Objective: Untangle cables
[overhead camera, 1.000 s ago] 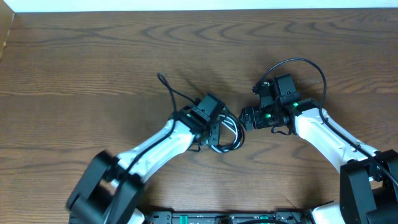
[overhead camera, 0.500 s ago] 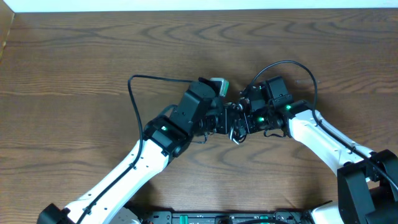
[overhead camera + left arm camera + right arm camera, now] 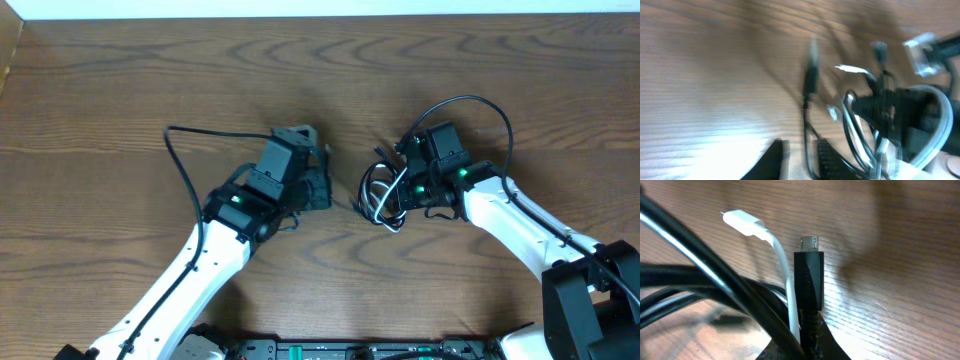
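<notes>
- I see the cables point(image 3: 376, 205) as one small tangle of black and white loops on the tabletop point(image 3: 150, 80), just right of centre.
- The right tool point(image 3: 399, 190) is at the right edge of that tangle. It looks clamped on the cables, with the loops spilling out to its left.
- In the right wrist view, a black plug point(image 3: 808, 275) stands upright out of the dark mass at the bottom, where the right tool point(image 3: 807, 342) grips its stem. The metal tip points up.
- A white cord point(image 3: 780, 265) curves up beside that plug and ends in a white connector at upper left. Black cords cross in front of it on the left.
- The left tool point(image 3: 318, 188) sits to the left of the tangle, near it but apart from the loops when seen from overhead.
- The left wrist view is badly blurred. The left tool point(image 3: 799, 152) has its fingers point(image 3: 774, 157) spread, with a gap between them.
- A thin black cord with a plug end point(image 3: 811, 80) runs down toward that gap. I cannot tell whether it touches either finger.
- The thicker arm cable point(image 3: 180, 150) arcs over the tabletop behind the left arm.
</notes>
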Available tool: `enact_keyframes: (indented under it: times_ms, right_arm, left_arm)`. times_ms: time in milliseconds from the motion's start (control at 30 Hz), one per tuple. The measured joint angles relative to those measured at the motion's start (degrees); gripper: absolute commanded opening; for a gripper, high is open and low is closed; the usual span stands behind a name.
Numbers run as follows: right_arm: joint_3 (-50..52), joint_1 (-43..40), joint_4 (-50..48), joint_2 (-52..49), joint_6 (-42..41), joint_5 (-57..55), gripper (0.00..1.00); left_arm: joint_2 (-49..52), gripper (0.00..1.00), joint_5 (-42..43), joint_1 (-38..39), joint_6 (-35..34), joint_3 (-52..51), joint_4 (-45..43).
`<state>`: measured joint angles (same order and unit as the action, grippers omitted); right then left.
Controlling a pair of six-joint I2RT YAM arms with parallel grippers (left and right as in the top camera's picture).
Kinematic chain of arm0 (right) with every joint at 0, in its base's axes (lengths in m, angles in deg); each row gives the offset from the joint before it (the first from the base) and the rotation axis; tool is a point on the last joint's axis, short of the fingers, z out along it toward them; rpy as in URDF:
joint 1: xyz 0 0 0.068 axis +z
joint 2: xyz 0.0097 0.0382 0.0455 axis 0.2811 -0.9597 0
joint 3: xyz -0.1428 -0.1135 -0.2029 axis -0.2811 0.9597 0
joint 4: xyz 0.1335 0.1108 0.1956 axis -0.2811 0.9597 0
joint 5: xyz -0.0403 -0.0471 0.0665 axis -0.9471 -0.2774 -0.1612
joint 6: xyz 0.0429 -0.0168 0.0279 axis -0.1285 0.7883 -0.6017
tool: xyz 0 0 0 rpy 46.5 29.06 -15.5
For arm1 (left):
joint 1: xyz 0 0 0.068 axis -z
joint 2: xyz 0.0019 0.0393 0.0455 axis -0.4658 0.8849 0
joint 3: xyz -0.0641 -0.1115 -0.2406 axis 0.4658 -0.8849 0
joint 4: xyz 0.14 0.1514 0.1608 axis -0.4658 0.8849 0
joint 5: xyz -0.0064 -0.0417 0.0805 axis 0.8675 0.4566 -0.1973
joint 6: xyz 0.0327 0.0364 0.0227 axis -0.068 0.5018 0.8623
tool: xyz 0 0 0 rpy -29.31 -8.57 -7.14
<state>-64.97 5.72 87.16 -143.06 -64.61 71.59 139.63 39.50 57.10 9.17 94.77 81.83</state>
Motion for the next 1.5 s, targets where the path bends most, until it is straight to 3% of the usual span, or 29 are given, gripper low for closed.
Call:
enact_keyframes:
  times_ms: [167,467,667,700,767,867,967,1033,1067,1133,1233,1267,1300,1333,1367,1500]
  right_arm:
    - [0.00,0.00,-1.60,0.00,-0.02,3.61,0.01]
    - [0.00,0.00,-1.46,0.00,-0.02,4.39,0.02]
    - [0.00,0.00,-1.38,0.00,-0.02,4.37,0.06]
    - [0.00,0.00,-1.29,0.00,-0.02,4.33,0.08]
    - [0.00,-0.04,-1.05,-0.02,0.02,3.96,0.17]
    - [0.00,-0.04,0.57,-0.02,-0.35,4.13,0.36]
    - [-0.31,-0.02,5.62,0.00,-0.02,4.52,0.70]
    - [-0.72,0.00,10.01,0.00,0.17,5.07,0.86]
    - [-0.83,0.00,11.19,0.00,0.48,5.44,0.92]
    - [-1.01,-0.02,15.43,0.00,1.97,5.81,0.95]
    - [-1.03,-0.07,16.39,0.00,3.82,5.27,0.95]
    - [-1.03,-0.28,15.93,0.00,3.93,4.74,0.90]
    - [-1.03,-0.55,15.34,0.00,3.91,3.78,0.78]
    - [-1.05,-1.18,14.38,0.00,3.58,2.12,0.60]
    - [-1.07,-2.27,13.66,0.00,2.23,0.11,0.56]
    - [-3.91,-9.60,12.04,0.00,-2.82,-4.39,0.58]
  left_arm:
    - [0.24,0.60,1.46,-1.14,-0.02,0.00,0.24]
    - [0.26,0.60,22.51,-1.05,1.14,0.00,-1.90]
    - [4.57,0.60,24.68,0.90,2.32,0.00,-3.30]
    - [7.65,0.50,24.81,2.05,2.40,0.00,-4.90]
    - [9.68,0.08,24.81,2.78,2.75,0.00,-7.08]
    - [11.10,0.08,24.81,2.36,3.10,0.00,-12.28]
    - [10.05,0.08,24.57,-2.12,3.28,-0.02,-14.84]
    - [8.33,0.08,24.61,-4.13,3.21,-0.02,-16.00]
    - [7.45,0.08,24.63,-4.50,3.21,-0.02,-16.33]
    - [7.06,0.08,24.59,-4.48,3.21,-0.02,-16.81]
    - [7.06,0.08,23.98,-4.48,3.21,-0.02,-16.76]
    - [7.06,0.08,23.61,-4.50,3.21,-0.02,-16.74]
    - [7.06,0.08,23.26,-4.50,3.21,-0.02,-16.74]
    - [7.06,0.08,22.99,-4.50,3.21,-0.02,-16.87]
    - [7.06,0.08,22.32,-4.57,3.21,-0.02,-16.87]
    - [2.93,0.08,18.45,-8.50,3.21,-0.02,-16.00]
